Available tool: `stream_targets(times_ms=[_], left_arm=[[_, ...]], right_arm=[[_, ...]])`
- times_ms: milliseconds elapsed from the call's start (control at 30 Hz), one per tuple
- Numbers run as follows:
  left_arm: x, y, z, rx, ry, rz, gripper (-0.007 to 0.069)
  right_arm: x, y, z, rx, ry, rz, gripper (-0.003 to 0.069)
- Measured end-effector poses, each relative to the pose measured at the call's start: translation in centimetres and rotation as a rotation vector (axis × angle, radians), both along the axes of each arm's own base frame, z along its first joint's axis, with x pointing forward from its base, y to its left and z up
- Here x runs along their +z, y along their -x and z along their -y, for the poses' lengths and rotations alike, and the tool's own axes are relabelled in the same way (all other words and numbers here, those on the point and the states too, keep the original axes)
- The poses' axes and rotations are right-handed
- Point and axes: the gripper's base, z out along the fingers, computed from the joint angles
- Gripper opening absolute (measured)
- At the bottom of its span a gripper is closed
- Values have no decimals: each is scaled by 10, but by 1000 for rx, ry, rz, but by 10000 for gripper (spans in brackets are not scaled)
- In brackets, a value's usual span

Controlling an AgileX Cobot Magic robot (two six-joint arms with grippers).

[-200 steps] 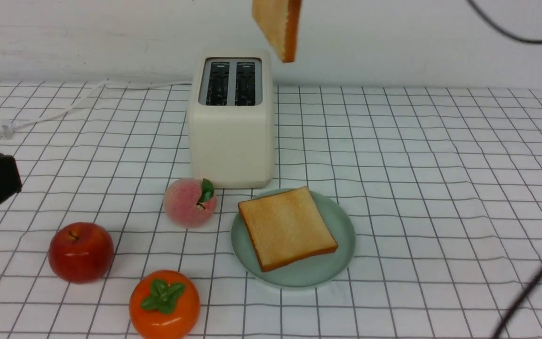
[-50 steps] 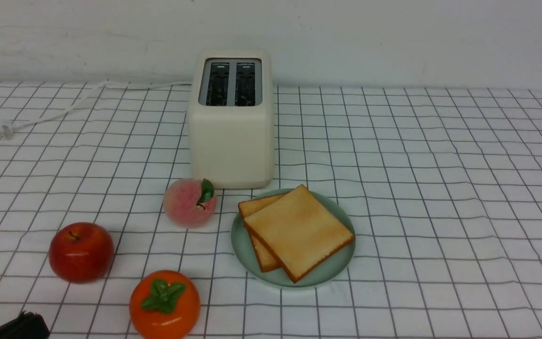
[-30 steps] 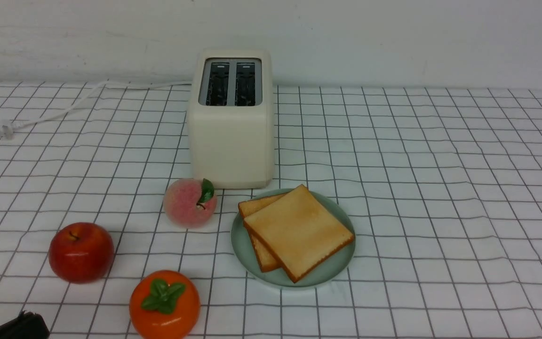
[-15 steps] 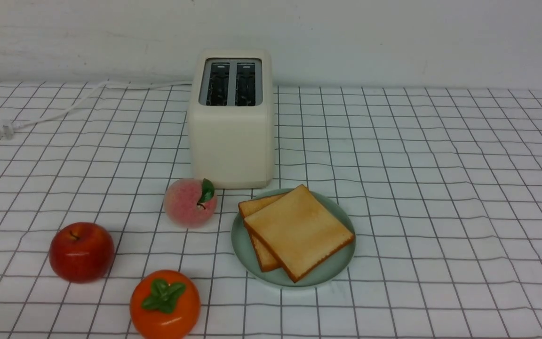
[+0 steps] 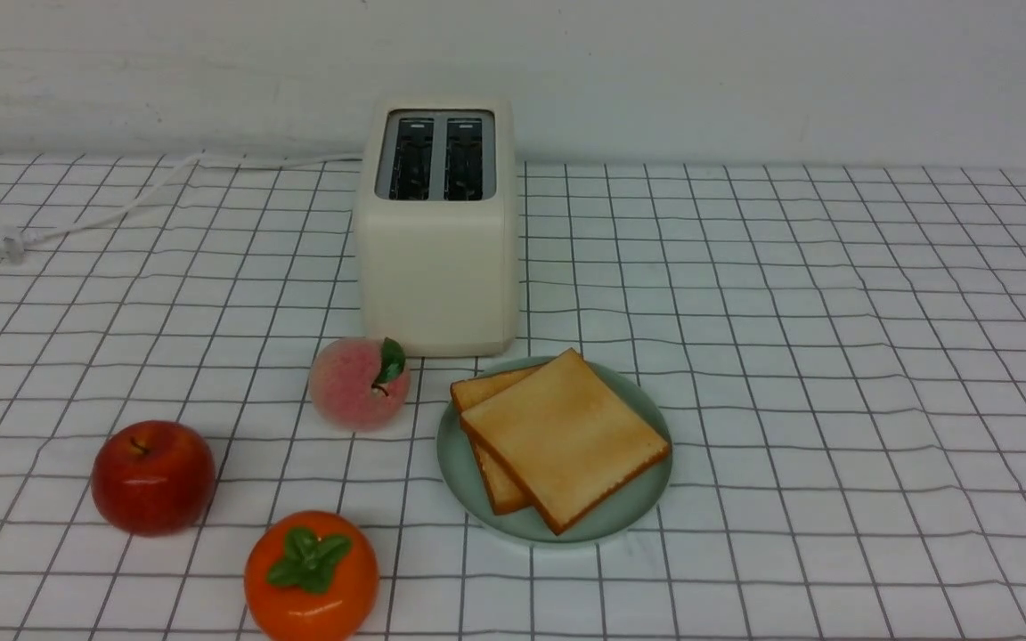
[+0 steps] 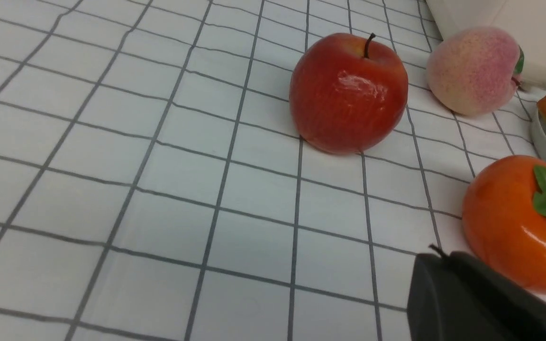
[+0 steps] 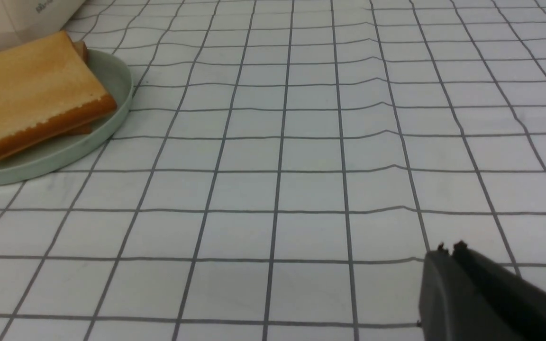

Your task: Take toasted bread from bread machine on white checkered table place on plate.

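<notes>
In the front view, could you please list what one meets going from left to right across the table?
power plug → red apple → orange persimmon → peach → bread machine → plate with the toasted bread

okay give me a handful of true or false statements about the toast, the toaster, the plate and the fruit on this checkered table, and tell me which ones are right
1. Both slices of toasted bread lie stacked on the plate. True.
2. One slice sits in a slot of the bread machine. False: both slots are empty.
3. The peach lies on the plate. False: it lies on the white checkered table, beside the plate.
4. The red apple and the orange fruit sit on the robot's left of the plate. True.
5. The left hand grips the apple. False: it is shut on nothing, apart from the fruit.
</notes>
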Motion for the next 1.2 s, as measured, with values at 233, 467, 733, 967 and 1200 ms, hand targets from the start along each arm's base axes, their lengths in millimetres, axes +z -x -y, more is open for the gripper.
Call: stream_targets(times_ms=[233,467,733,967,1200], left_arm=[[0,0,0,0,-1,0,-13],[0,0,0,-1,-2,0,-13],[0,0,0,-1,-2,0,-12],[0,0,0,-1,-2,0,-8],[0,0,0,-1,-2,0,-2]], right_arm=[[0,0,0,0,0,0,12],[0,0,0,0,0,0,20],[0,0,0,0,0,0,22],[0,0,0,0,0,0,29],[0,0,0,0,0,0,35]])
